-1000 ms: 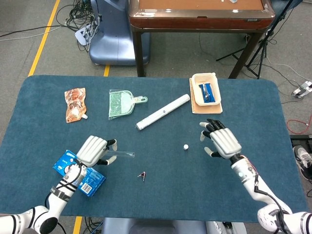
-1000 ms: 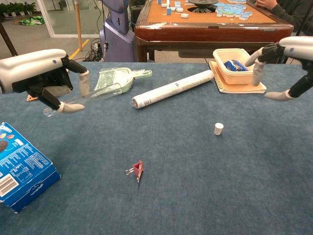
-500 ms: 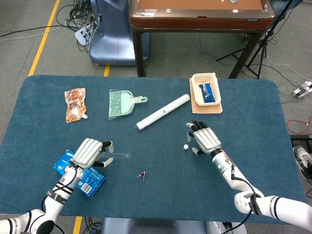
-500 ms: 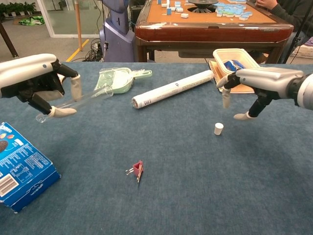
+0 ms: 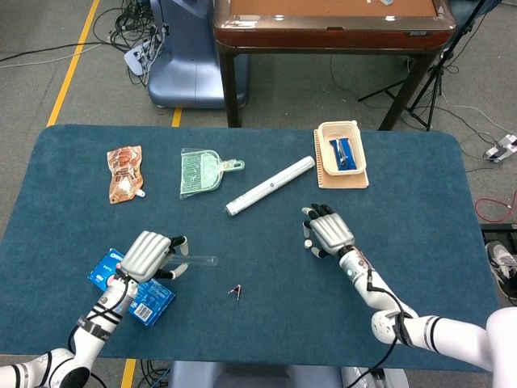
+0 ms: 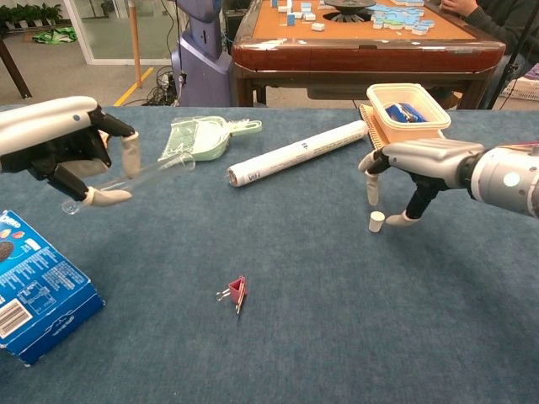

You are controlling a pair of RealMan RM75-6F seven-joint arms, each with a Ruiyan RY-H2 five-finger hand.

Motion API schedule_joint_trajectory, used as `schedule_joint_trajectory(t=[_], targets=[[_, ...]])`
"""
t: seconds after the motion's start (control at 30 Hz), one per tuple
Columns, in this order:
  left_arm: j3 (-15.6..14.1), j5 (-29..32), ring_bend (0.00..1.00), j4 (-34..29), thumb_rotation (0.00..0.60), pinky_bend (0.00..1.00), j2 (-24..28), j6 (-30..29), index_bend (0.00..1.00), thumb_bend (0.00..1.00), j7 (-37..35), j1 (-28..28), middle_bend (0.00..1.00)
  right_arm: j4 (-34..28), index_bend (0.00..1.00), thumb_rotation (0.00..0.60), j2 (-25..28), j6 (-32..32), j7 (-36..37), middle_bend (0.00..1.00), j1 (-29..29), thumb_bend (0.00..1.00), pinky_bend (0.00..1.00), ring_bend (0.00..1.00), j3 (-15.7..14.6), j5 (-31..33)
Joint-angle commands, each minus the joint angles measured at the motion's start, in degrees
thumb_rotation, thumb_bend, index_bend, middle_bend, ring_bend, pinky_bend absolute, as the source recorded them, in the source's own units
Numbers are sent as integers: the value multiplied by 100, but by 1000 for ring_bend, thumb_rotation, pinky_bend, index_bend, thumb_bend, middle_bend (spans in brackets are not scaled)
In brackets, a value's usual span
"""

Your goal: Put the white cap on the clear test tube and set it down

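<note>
The clear test tube (image 6: 145, 175) lies tilted in my left hand (image 6: 61, 148), which grips its closed end at the table's left; its open end points right. The head view shows this tube (image 5: 196, 261) sticking out of the left hand (image 5: 149, 252) above the blue box. The small white cap (image 6: 376, 221) stands on the blue cloth. My right hand (image 6: 414, 162) hovers right over it, one fingertip (image 6: 372, 193) just above the cap and the thumb beside it, fingers apart and holding nothing. From the head camera the cap shows at the right hand's fingertips.
A white roll (image 6: 296, 152) lies diagonally behind the cap. A beige tub (image 6: 411, 111) with a blue packet sits on a notebook at the back right. A green dustpan (image 5: 200, 171), an orange packet (image 5: 123, 173), a blue box (image 6: 38, 290) and a red clip (image 6: 236, 291) are also here.
My right hand has travelled left and down from the right side to just over the white cap. The left hand has lowered slightly with the tube still in it.
</note>
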State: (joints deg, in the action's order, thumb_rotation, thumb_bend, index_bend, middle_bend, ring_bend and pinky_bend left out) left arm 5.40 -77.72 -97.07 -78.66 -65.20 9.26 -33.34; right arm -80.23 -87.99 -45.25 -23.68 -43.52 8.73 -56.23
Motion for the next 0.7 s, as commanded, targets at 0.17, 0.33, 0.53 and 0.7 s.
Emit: schedule_joint_trajectory(t=[0.17,0.33,0.53,0.7], targets=[[10,-2,1000,-16,600,1000,1,24,598,254,25,9,1000,181,467,600,-122,79,20,111,-104,276,93,0,-38,114],[15,-4,1000,-25,600,1000,-2,53,599,254,36,8,1000,300,467,600,-210,112,43,120,-162,276,93,0,-59,158],[33,7,1000,0,600,1000,-9,71,601,254,28,13,1000,422,475,600,-279,163,37,128,-231,280,93,0,-80,252],[33,6,1000,24,600,1000,-17,92,602,254,19,18,1000,449,499,600,-292,179,51,141,-271,284,93,0,-92,299]])
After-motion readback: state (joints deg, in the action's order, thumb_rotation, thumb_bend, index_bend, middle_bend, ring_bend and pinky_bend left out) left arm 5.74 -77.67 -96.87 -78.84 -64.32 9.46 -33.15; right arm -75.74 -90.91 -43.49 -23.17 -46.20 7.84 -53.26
